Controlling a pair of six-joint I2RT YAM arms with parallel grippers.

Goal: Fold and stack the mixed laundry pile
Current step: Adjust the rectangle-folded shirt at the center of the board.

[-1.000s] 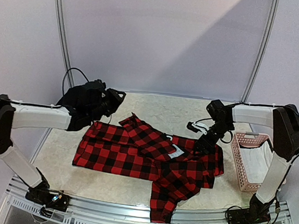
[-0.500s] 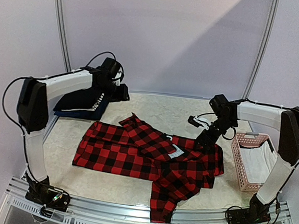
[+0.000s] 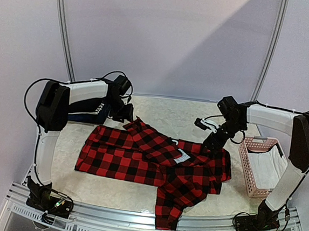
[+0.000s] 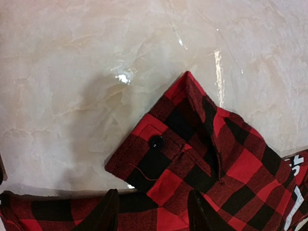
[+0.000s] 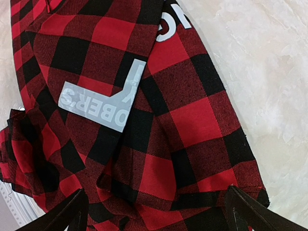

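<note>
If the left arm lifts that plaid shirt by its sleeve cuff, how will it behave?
Probably floppy: the plaid shirt lies flat and rumpled, so the rest would likely drape and trail. The sleeve cuff looks doubled and buttoned, likely a firmer hold. Pushed across the glossy table, it would probably bunch rather than slide whole.

The red-and-black checked shirt [image 3: 139, 163] lies open and rumpled across the middle of the bench [image 3: 165, 114]. One sleeve [image 3: 169, 211] reaches down to the near edge. Another sleeve lies over the body, and its cuff [image 4: 159, 144] with a black button [image 4: 156, 142] points toward the back. A grey tag [image 5: 103, 103] with white letters shows. Dark folded clothes [image 3: 84, 112], maybe navy, sit at the back left.
</note>
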